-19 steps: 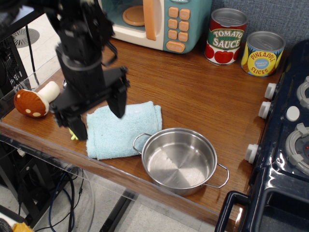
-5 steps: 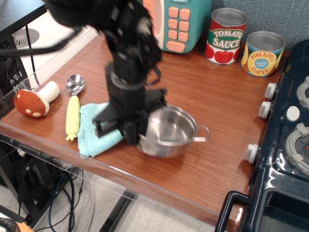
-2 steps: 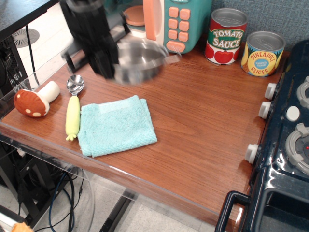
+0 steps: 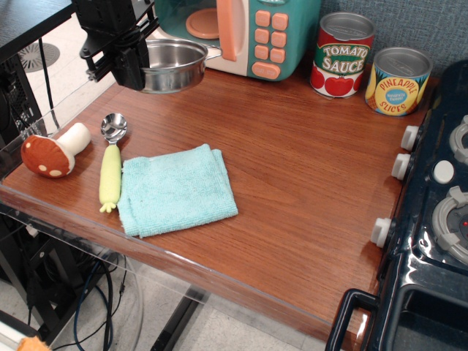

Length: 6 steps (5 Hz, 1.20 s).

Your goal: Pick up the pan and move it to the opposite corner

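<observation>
So the pan (image 4: 173, 66) is up at the far-left corner of the counter (image 4: 307, 161), right in front of the toy microwave (image 4: 241, 29). The gripper (image 4: 126, 62) has its fingers clamped on the pan's left rim, so the pan sticks out to the right of the fingers, sitting roughly level. Can't really tell if the bottom is touching the wood or hovering above it. I'd say the carry is basically done; what's left is lowering straight down, if it's still off the wood, and letting go. The towel (image 4: 175, 190) and spoon (image 4: 111, 164) are well apart from it.
</observation>
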Each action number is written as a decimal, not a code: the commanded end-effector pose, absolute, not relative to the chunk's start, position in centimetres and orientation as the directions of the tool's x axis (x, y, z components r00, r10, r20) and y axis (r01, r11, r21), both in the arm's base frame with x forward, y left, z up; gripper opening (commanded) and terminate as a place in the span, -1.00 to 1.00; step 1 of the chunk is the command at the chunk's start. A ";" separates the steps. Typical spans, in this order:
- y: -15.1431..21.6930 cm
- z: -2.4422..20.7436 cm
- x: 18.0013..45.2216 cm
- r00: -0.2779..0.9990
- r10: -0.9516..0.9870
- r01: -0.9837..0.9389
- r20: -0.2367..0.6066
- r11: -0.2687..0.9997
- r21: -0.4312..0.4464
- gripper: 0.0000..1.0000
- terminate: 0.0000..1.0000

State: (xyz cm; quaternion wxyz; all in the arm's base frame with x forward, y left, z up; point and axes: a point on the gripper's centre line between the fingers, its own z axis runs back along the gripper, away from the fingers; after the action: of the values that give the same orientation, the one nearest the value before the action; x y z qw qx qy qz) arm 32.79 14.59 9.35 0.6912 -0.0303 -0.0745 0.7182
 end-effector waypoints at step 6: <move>21.5 5.2 35.5 -0.218 0.952 -0.973 0.213 -0.194 -0.126 1.00 -1.00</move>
State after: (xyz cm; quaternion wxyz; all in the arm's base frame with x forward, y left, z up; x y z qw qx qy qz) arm 36.99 20.55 3.42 0.6311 0.0520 -0.0952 0.7680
